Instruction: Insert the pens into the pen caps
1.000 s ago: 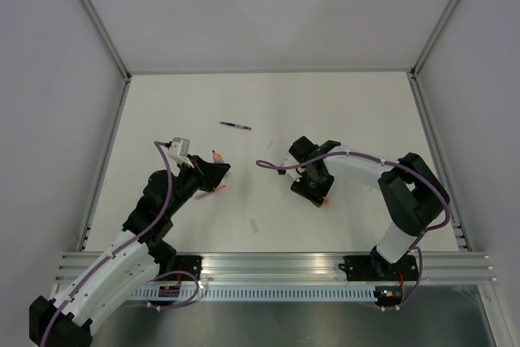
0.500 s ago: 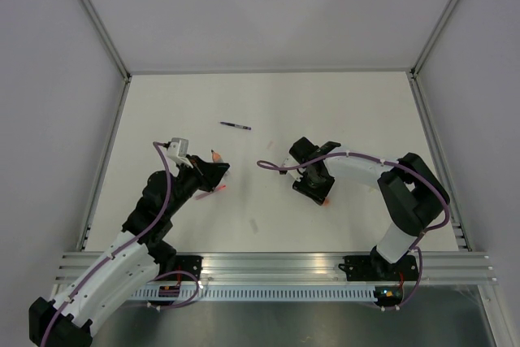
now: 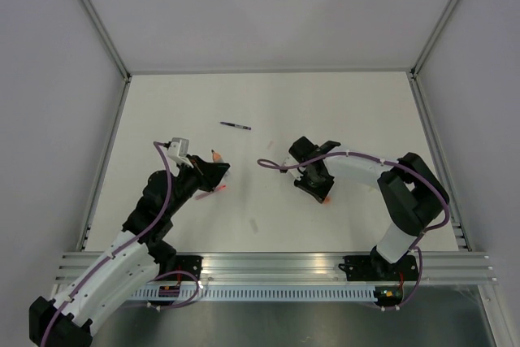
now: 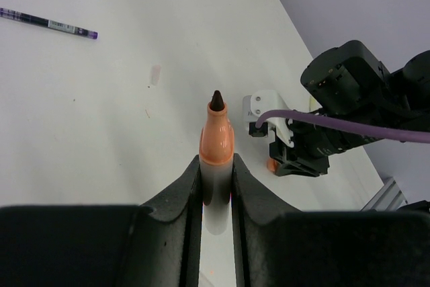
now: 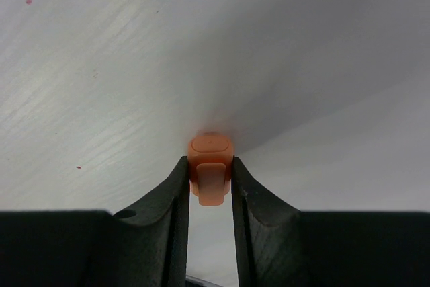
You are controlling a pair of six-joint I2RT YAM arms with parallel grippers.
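Observation:
My left gripper (image 4: pixel 216 174) is shut on a pen (image 4: pixel 216 144) with a pale barrel, an orange neck and a dark tip pointing away from the wrist. From above, that pen (image 3: pixel 214 154) sticks out of the left gripper (image 3: pixel 214 171) at centre left. An orange pen cap (image 5: pixel 211 158) lies on the table with my right gripper (image 5: pixel 210 171) shut on it, both fingers touching its sides. The overhead view shows the cap (image 3: pixel 326 199) just under the right gripper (image 3: pixel 322 191). A dark purple pen (image 3: pixel 235 125) lies loose on the table further back, also in the left wrist view as the purple pen (image 4: pixel 48 23).
The white table (image 3: pixel 357 111) is fenced by aluminium rails at the left (image 3: pixel 104 160) and right (image 3: pixel 435 160) and by grey walls behind. A purple cable (image 3: pixel 272 166) loops off the right wrist. A faint pink smudge (image 4: pixel 155 74) marks the table.
The right gripper's jaws have closed in onto the orange cap and the wrist has shifted slightly. The left arm and its pen have not moved.

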